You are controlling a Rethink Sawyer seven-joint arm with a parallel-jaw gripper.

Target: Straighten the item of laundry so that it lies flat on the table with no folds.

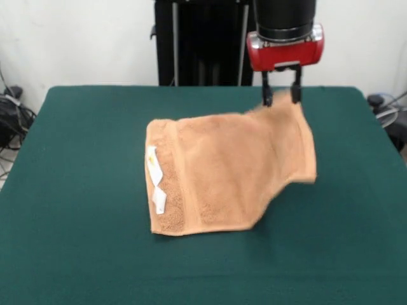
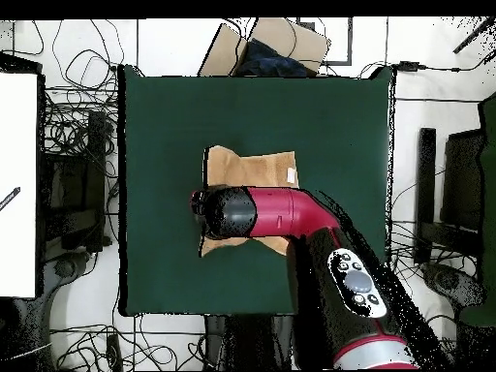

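Gripper [image 1: 280, 96] is open and has let go of the towel [image 1: 222, 181] corner, which is falling. Rest drapes below onto the table [image 1: 76, 190], white tags [image 1: 156, 181] farthest away.

the arm [image 2: 291, 215] reaches out from its base at the bottom of the overhead view, red along the forearm and black at the rounded wrist end, which sits over the middle of the table. in the front view it comes straight down from the top edge, a black cylinder ending in a red block. below that hangs the gripper [image 1: 280, 96], pointing straight down, its two thin black fingers [image 1: 267, 95] standing apart, with the raised corner of the towel [image 1: 222, 171] released and falling.
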